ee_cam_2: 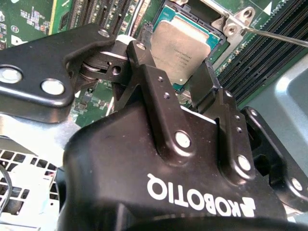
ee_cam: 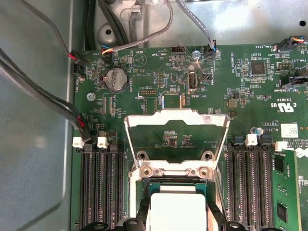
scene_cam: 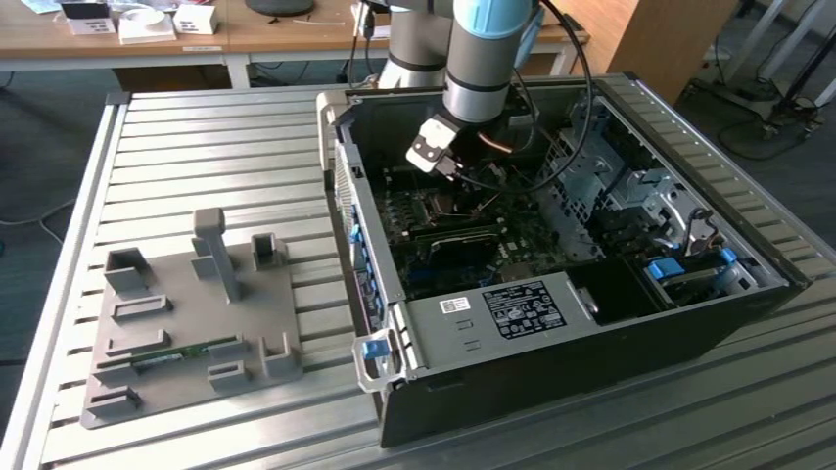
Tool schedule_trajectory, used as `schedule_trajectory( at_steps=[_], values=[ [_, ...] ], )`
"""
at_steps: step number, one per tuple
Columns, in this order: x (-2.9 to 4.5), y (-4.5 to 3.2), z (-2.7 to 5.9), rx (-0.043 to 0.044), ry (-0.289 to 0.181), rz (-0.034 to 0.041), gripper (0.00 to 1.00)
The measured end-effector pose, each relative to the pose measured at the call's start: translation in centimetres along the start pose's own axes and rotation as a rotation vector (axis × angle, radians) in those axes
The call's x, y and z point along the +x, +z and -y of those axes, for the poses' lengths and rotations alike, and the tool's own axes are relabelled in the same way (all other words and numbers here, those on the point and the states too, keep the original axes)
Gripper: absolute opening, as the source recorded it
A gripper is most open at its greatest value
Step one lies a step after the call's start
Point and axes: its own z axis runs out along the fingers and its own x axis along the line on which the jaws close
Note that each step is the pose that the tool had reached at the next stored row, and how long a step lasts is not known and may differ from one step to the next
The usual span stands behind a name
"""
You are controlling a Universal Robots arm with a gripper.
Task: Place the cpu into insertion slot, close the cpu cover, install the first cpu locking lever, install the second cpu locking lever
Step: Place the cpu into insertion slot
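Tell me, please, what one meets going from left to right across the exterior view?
grey parts holder → blue latch → white label → blue clip

Single arm reaching down from above, wrist upright, black hand pointing downward
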Motion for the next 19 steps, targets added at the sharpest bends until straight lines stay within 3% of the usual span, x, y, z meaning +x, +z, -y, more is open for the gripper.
schedule_trajectory(
  at_steps=[19],
  values=[
    [0.01, 0.01, 0.00, -0.0003, 0.000, -0.0032, 0.54]
  ],
)
